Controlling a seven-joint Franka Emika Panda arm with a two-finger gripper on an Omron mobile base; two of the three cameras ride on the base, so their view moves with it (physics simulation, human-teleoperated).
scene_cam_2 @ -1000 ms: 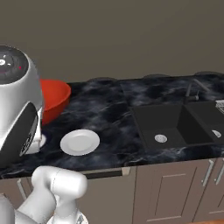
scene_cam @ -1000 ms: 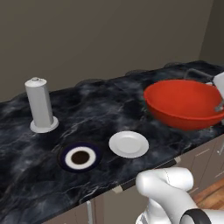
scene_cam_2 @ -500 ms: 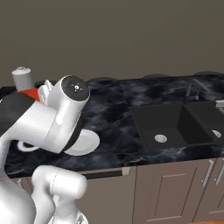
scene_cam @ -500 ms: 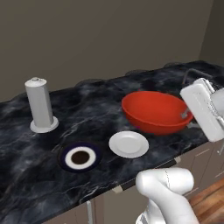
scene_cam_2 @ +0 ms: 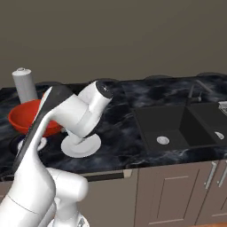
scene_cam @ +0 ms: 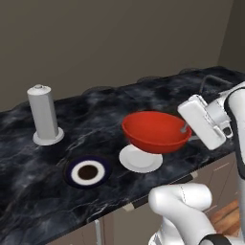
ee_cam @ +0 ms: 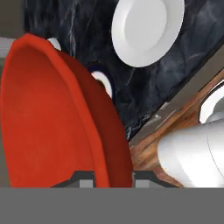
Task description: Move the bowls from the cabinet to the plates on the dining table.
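Left base view
Landmark: small flat round plain white plate (scene_cam: 139,159) near the front edge of the black white-veined marble tabletop (scene_cam: 105,115).
Bowl: the glossy plain red wide shallow bowl (scene_cam: 155,131) hangs high in the air, well clear of the white plate, overlapping its rear half in this view.
Gripper: the white two-finger gripper (scene_cam: 187,129) meets the bowl's right rim, jaws clenched on that rim.
Other things: a tall white cylinder on a round base (scene_cam: 44,116) stands well to the left of the white plate and further back; a dark-rimmed round plate with a flat brown middle (scene_cam: 87,172) lies just to the left of the white plate.

Right base view
Bowl: the red bowl (scene_cam_2: 31,117) shows to the left of the white plate (scene_cam_2: 82,146), partly hidden by the arm.
Sink: a black sink basin (scene_cam_2: 177,126) is sunk in the tabletop well to the right of the white plate.
Cylinder: the white cylinder (scene_cam_2: 24,84) stands behind the bowl.

Hand view
Bowl: the red bowl (ee_cam: 52,118) sits with its rim running down between the two dark tips, jaws grasping it.
Plate: the white plate (ee_cam: 146,28) lies on the tabletop beyond the bowl.
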